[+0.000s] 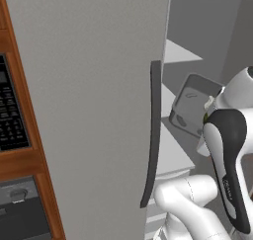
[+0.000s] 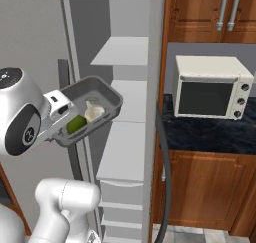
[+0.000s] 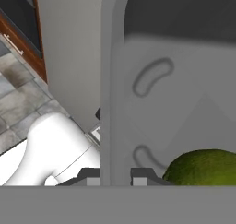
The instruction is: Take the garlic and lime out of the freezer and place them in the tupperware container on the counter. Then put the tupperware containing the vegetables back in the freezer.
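Before the open freezer (image 2: 125, 112), whose grey door (image 1: 89, 110) with its dark handle (image 1: 154, 135) swings out on the right, the arm holds the tub (image 2: 102, 94) up in the air at about the level of the middle shelves (image 2: 125, 159). To the right, past the freezer's side wall, the dark counter (image 2: 210, 129) carries the cream oven (image 2: 212, 87); the tub is already off it, so the loading step looks done and the return to the freezer is the step in hand.

The tub tilts down toward the arm, and both vegetables have settled at that low, near end: the garlic (image 2: 95, 109) against the lime (image 2: 76, 123), neither spilling. The gripper (image 3: 115, 174) pinches the tub's near wall between closed fingers, one inside and one outside, which explains the droop of a tub carried by one edge.

Next, I judge, the tub must travel far enough in to rest flat on a shelf before release, since the tilt risks rolling the lime (image 3: 203, 165) out.
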You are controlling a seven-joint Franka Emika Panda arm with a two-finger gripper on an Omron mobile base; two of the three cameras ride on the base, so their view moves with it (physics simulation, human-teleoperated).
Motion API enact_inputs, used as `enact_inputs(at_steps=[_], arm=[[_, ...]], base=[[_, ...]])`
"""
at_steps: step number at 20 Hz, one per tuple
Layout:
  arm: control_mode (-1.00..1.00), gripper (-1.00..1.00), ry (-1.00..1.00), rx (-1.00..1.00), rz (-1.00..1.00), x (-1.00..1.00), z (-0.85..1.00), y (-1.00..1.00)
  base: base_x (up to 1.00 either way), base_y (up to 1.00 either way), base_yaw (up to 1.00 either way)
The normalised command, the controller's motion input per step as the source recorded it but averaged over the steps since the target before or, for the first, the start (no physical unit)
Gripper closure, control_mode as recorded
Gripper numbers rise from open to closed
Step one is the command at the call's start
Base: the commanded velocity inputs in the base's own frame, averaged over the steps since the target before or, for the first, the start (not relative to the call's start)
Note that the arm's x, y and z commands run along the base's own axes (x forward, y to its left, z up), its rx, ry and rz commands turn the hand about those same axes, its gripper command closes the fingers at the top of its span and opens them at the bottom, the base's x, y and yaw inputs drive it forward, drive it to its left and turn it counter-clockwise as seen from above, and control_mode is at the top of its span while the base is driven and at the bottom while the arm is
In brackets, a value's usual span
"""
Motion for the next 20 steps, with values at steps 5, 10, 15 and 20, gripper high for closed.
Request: enact_inputs(at_steps=[5,10,15,20], arm=[[1.00,1.00,0.00,0.00,0.00,0.00,0.00,0.00],[-1.00,1.00,0.05,0.00,0.01,0.24,-0.01,-0.01],[-1.00,1.00,0.02,0.00,0.06,0.13,0.01,0.00],[-1.00,1.00,0.00,-0.01,0.04,0.19,0.01,-0.10]], base=[[0.14,0.00,0.00],[0.00,0.00,0.00],[0.00,0.00,0.00],[0.00,0.00,0.00]])
